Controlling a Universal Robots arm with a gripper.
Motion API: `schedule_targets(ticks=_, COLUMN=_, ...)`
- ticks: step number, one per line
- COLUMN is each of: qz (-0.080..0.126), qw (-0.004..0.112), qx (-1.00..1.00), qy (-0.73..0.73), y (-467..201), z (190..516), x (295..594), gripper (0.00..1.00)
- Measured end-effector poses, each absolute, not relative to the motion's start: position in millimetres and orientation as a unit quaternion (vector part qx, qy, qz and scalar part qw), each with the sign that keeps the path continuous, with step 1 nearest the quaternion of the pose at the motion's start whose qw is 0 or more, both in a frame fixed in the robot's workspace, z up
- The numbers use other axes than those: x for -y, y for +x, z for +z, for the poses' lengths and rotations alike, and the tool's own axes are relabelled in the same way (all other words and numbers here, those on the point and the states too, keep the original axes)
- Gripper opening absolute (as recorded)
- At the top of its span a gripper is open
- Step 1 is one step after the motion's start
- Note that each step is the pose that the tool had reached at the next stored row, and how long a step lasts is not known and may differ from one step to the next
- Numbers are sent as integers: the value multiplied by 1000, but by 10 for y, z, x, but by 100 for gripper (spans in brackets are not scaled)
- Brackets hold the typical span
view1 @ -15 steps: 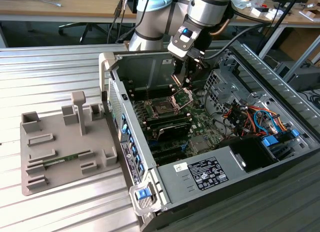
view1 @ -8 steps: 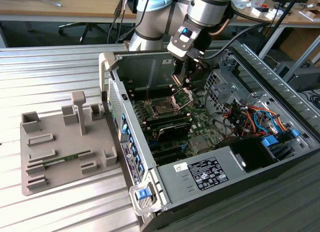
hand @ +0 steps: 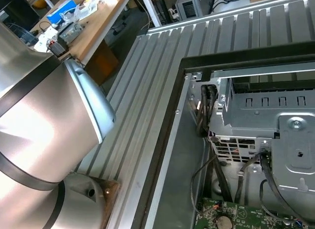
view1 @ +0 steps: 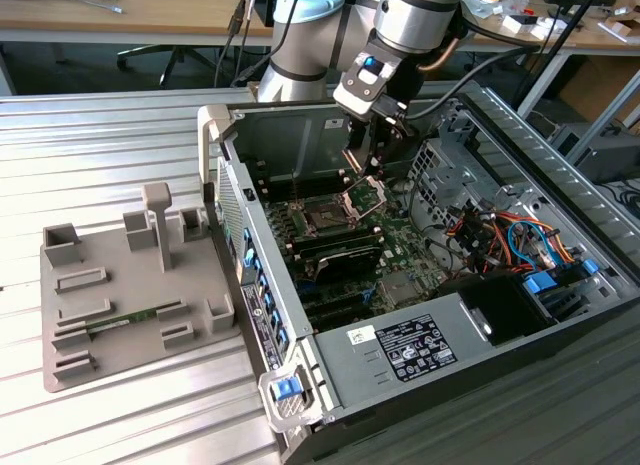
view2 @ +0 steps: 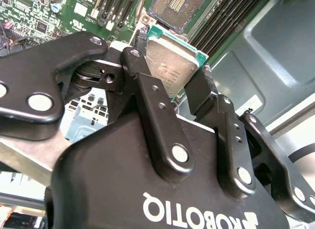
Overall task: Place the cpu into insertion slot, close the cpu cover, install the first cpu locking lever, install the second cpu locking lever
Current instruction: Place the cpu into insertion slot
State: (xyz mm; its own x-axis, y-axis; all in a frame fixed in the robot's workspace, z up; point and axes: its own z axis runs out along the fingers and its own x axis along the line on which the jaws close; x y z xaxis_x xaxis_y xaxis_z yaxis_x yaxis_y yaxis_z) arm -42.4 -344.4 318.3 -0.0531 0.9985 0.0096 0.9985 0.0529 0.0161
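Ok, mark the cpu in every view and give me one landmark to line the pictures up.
Exterior view: held in the gripper near the insertion slot, chip itself hard to pick out.
Second wrist view: the cpu is clamped between the gripper's fingertips, insertion slot beyond it.
First wrist view: drive cage and a motherboard corner.
Shared landmark: the green motherboard.

Gripper [view2: 169, 74] is pinching the cpu [view2: 173, 59] by two opposite edges between black fingers [view2: 147, 96], with the silvery top facing the camera. The cpu is hanging near the insertion slot [view2: 179, 7], apart from it. Green motherboard [view2: 59, 12] is surrounding the insertion slot, and long black memory slots [view2: 224, 17] are running alongside the insertion slot.
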Motion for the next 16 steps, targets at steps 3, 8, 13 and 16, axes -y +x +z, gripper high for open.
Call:
schedule_targets(ticks=3, qz=9, qw=2, qx=-723, qy=690, y=-424, z=3182, x=3444, gripper=54)
schedule_targets(ticks=8, qz=9, qw=2, qx=-720, qy=694, y=-424, z=3180, x=3444, gripper=54)
schedule_targets(ticks=13, qz=9, qw=2, qx=-717, qy=697, y=-424, z=3178, x=3444, gripper=54)
schedule_targets(ticks=16, qz=9, qw=2, qx=-713, qy=701, y=-424, z=3177, x=3444, gripper=54)
